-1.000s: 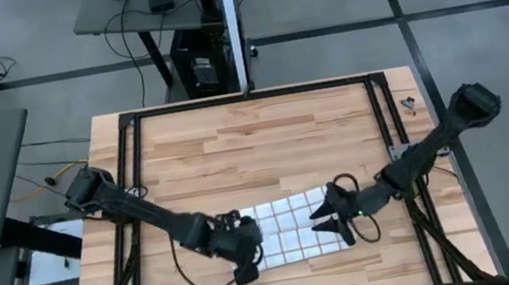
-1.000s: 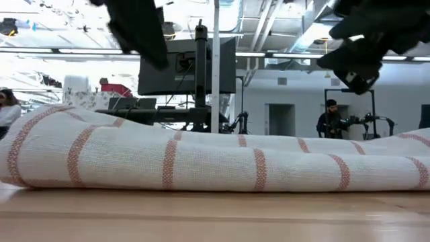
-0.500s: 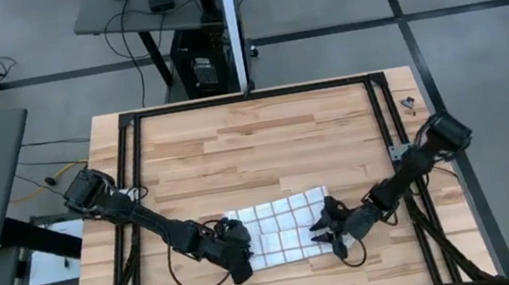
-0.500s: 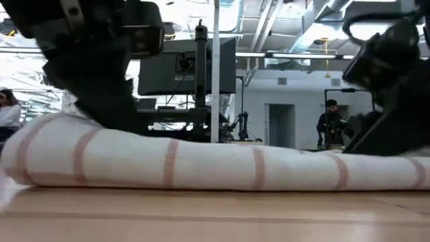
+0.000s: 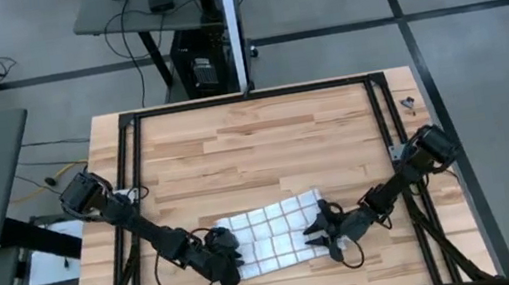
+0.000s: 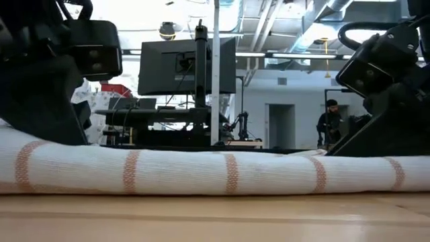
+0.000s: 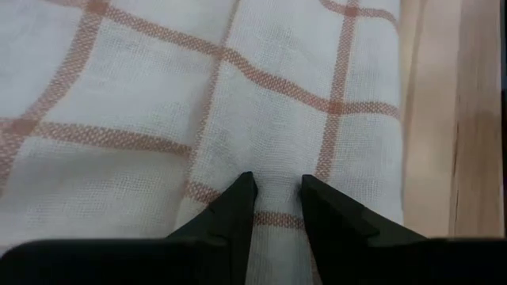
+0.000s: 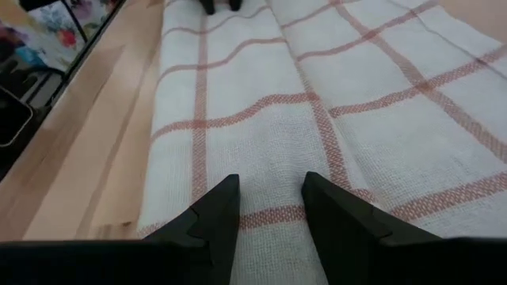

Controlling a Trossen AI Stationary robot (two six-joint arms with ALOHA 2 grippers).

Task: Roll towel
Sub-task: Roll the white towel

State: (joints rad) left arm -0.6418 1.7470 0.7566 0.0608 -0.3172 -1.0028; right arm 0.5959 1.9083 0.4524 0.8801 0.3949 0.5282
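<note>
The towel [image 5: 273, 235] — white with thin red-orange checks — lies on the wooden table [image 5: 264, 141] close to its near edge, roughly midway between the left and right edges and slightly askew to them. From above it reads as a flat, grid-marked rectangle; from table height it shows as a long, low band with a rounded near edge, so at most a fold or a first shallow turn has been laid in along that side, and no tight cylinder has formed. The left gripper [image 5: 229, 264] sits at the towel's left end, near its near-left corner, and its wrist camera shows the two dark fingers [image 7: 238, 207] pressed down onto the cloth with only a narrow gap between them, a small ridge of fabric standing in that gap; whether it is truly pinched I cannot tell. The right gripper [image 5: 326, 230] is at the towel's right end, its fingers [image 8: 215, 207] most likely closed on the cloth, which holds them apart. In my judgement the rolling is at an early stage — both ends are covered, but nearly the whole length of cloth remains to be wound up toward the far edge.
</note>
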